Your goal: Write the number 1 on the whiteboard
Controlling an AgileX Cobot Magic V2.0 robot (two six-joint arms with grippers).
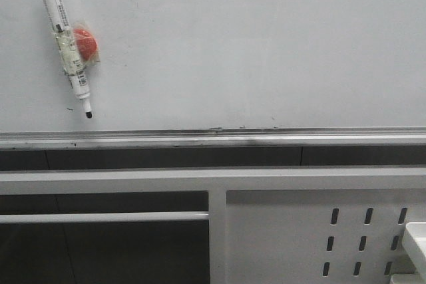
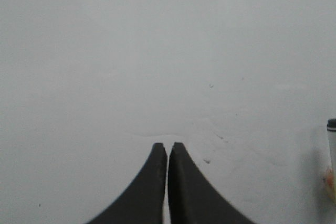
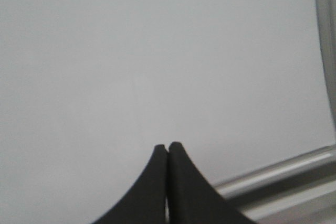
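Standing here, I see the marker pen [image 1: 64, 38] lying against the whiteboard [image 1: 266, 44] on its left part, cap end up, nib [image 1: 88, 114] down just above the silver rail [image 1: 213, 139], with a red ball [image 1: 85, 42] taped to its side. No number 1 is on the board; only faint specks show.

Both tools are empty. The left gripper [image 2: 168, 148] is pinched closed on nothing, the pen's edge barely showing at the side of its view. The right gripper [image 3: 167, 148] is likewise clenched, facing bare board near the rail.

The risks, I'd judge: closed fingers must part first, or they will knock the pen off the board. A grab on the ball (it looks soft) could let the pen twist, giving a crooked stroke. Pressing too lightly would leave no line.
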